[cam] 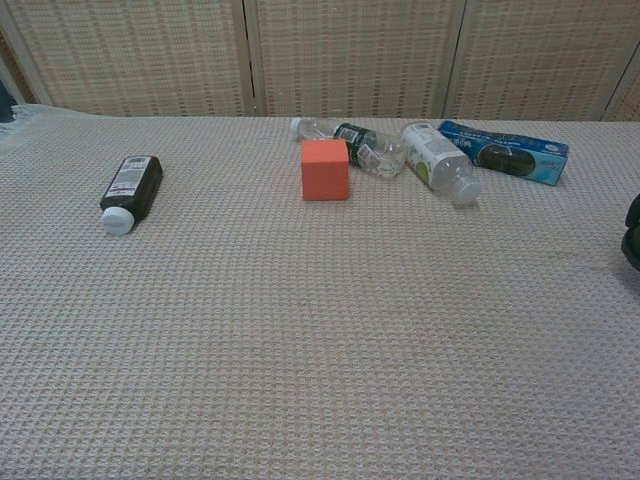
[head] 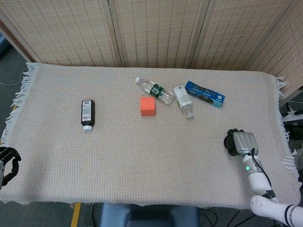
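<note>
The right hand [head: 240,142] hangs low over the surface [head: 142,161] near its right edge, fingers curled in, holding a dark round object. Nearest it lie a white bottle [head: 183,100] and a blue box [head: 204,93], well apart from it. The left hand [head: 7,163] sits off the left edge, fingers curled, empty.

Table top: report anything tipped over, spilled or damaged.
All three bottles lie on their sides: the dark brown bottle with a white cap, the clear water bottle with a green label and the white-labelled clear bottle. No spill or damage shows. The orange cube and the blue carton look ordinary.
</note>
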Available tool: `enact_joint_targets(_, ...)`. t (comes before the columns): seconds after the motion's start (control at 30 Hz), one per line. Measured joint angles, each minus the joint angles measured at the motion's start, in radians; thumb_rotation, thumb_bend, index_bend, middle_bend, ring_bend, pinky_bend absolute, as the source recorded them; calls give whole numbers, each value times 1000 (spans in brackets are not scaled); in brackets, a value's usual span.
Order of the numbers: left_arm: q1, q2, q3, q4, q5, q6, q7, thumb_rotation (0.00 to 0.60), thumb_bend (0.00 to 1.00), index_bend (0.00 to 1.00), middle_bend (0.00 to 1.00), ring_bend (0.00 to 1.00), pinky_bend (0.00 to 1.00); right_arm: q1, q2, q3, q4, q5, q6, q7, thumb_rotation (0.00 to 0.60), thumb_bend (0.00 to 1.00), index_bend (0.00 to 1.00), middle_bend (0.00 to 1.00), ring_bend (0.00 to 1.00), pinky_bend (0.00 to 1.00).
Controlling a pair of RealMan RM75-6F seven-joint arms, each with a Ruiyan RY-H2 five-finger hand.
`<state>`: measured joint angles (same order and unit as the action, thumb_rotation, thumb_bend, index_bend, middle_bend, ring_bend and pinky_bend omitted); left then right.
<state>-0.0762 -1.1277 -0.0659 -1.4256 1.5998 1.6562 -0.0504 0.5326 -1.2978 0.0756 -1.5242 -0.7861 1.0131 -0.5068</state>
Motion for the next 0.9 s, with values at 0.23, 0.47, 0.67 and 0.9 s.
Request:
enact_joint_targets(0.23, 0, 0, 1, 0, 2, 0, -1, 600, 606, 596, 466, 363, 560, -17, 8, 19, -17, -140, -16, 184, 600, 432, 631, 492, 575, 683)
enact_joint_targets(0.47, 1, 0, 1, 0, 3, 3, -4, 600, 605, 596, 465, 363, 560, -56, -9, 26, 27, -523, 61, 664, 600, 432, 633, 492, 579, 686)
enact_joint_targets(0.67, -1, 1, 1, 0, 1, -2, -3, 600, 606, 596, 466, 363, 560, -66, -1, 15, 72, -625, 56, 782, 600, 432, 638, 496, 584, 693)
enact_joint_targets(0.9, 1, 2, 1, -1, -1, -1, -5, 600, 606, 597, 466, 363, 560, -48, 24, 8, 40, -420, -30, 473, 600, 432, 638, 496, 584, 695)
